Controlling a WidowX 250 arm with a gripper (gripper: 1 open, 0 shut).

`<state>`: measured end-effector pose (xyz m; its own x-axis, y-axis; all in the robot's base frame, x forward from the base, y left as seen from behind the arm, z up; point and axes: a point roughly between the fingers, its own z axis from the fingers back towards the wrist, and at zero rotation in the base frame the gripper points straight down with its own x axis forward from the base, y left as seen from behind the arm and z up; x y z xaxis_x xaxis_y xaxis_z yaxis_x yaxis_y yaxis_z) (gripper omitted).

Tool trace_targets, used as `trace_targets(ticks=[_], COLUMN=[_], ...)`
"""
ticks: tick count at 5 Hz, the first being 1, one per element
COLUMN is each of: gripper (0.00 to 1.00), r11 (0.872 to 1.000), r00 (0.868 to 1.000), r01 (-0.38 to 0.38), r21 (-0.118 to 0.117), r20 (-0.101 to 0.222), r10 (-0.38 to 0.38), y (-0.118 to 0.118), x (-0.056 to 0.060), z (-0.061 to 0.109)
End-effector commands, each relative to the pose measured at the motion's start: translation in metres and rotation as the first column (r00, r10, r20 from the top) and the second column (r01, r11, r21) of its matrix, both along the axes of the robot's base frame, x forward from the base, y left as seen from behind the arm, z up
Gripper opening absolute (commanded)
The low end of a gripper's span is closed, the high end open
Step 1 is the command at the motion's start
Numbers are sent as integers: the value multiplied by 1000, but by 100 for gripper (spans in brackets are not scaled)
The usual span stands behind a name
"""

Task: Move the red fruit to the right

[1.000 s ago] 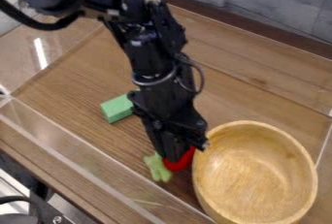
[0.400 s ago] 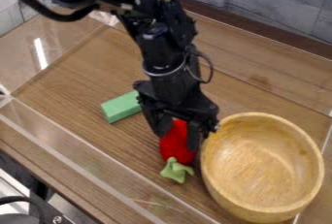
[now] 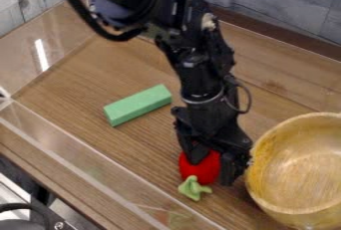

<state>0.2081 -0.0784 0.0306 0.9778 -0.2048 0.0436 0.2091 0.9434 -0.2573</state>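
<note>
The red fruit (image 3: pixel 198 163) is small and round with a light green leafy stem (image 3: pixel 197 186). It rests on the wooden table just left of the wooden bowl (image 3: pixel 301 170). My gripper (image 3: pixel 213 164) hangs straight down over the fruit from the black arm. Its dark fingers (image 3: pixel 234 166) close on either side of the fruit, and the jaws grip it. The gripper body hides the fruit's upper right part.
A flat green rectangular block (image 3: pixel 139 105) lies on the table to the left of the arm. A clear plastic wall (image 3: pixel 80 144) runs along the near edge. The bowl fills the lower right corner, close to the gripper.
The gripper was lowering around the fruit a second ago and now closes on it. Arm and fruit have shifted to the right in the view, close to the bowl.
</note>
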Motion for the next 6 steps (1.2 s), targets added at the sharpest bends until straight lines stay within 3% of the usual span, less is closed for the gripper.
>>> trace_targets(ticks=[1,3,4,5,6], gripper=[0,0,0,0,0], r11=[1000,999,1000,995,995], r00=[1000,999,1000,995,995], r01=[-15,40,-17,-97,-97], r21=[2,7,13,9,25], r20=[-5,-10,4,26,25], r10=[15,-40,17,97,96], y=[8,13,29,47,30], x=[-2,-2,13,40,54], z=[-4,40,69,101,98])
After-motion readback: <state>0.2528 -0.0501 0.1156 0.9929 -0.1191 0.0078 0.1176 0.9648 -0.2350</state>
